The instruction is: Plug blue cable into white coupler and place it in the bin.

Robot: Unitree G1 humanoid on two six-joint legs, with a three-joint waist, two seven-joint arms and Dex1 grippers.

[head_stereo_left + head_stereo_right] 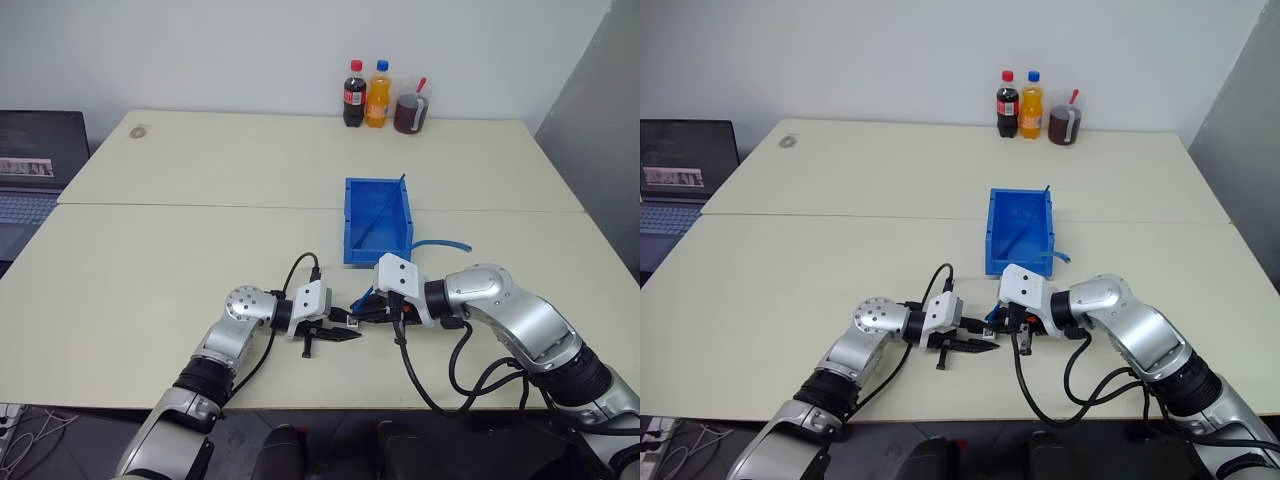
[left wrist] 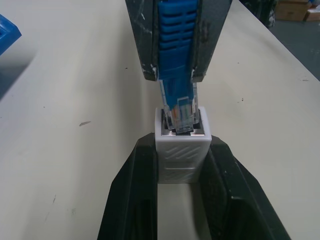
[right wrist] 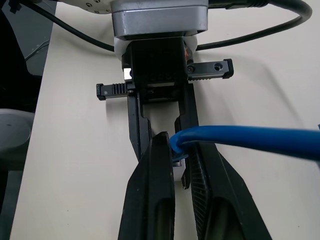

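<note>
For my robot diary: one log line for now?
left gripper: holds white coupler | right gripper: holds blue cable | plug entering socket

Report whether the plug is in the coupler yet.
Partly in: the blue cable's clear plug tip sits in the white coupler's socket mouth, most of the plug still outside.

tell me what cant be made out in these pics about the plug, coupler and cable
- How deep the plug sits: in the left wrist view the blue cable tip enters the white coupler, whose walls hide the rest.
- The coupler's socket in the head views: too small.
- Part of the cable in the head views: the right gripper hides it.
- The plug in the right wrist view: covered by the right gripper.
</note>
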